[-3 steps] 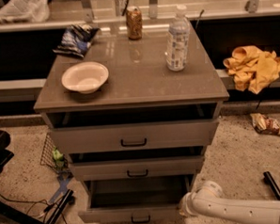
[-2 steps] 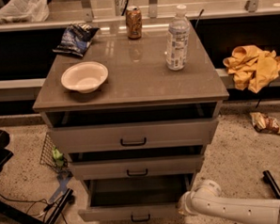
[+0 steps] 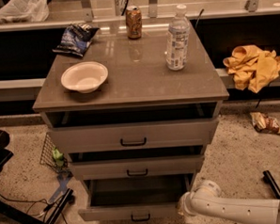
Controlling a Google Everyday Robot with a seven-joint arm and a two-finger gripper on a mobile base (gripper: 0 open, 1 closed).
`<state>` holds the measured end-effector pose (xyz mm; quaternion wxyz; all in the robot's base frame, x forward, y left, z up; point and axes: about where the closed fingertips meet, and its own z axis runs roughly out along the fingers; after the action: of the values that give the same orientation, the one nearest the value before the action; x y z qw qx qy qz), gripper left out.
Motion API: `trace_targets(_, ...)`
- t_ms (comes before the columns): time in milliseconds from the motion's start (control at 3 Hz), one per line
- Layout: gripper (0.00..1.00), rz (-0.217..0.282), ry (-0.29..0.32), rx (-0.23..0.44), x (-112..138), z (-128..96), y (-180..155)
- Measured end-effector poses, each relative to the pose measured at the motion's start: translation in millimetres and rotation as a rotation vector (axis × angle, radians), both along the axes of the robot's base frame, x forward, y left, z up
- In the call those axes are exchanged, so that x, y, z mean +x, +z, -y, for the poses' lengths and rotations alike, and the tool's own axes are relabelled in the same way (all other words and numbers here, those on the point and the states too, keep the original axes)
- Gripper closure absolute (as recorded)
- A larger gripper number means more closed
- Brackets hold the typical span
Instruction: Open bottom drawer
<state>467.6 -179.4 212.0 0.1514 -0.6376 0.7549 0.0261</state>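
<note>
Camera view: arm (image 3: 232, 208) lies low; jaws beside pulled-out bottom drawer (image 3: 112, 213), state untellable.

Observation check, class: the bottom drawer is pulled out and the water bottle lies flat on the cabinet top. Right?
No. The camera view shows the water bottle upright on the cabinet top. The bottom drawer is pulled out, end effector by its right corner.

Matt grey fronts, sheeny top, crumpled cloth.
Smooth, faintly reflective worktop (image 3: 129, 81); flat matt front on bottom drawer (image 3: 112, 213); smooth white plastic gripper (image 3: 185, 209) at its right front corner; clear plastic bottle (image 3: 177, 39), metal can (image 3: 134, 23), yellow cloth (image 3: 253, 65).
</note>
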Motion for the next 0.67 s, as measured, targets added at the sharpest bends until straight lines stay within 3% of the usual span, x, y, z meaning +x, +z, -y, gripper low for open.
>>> trace_targets(333, 0.12, -0.002, 0.001, 0.001, -0.9, -0.7, -1.1)
trace_targets(667, 0.0, -0.002, 0.001, 0.001, -1.0, -0.7, -1.1)
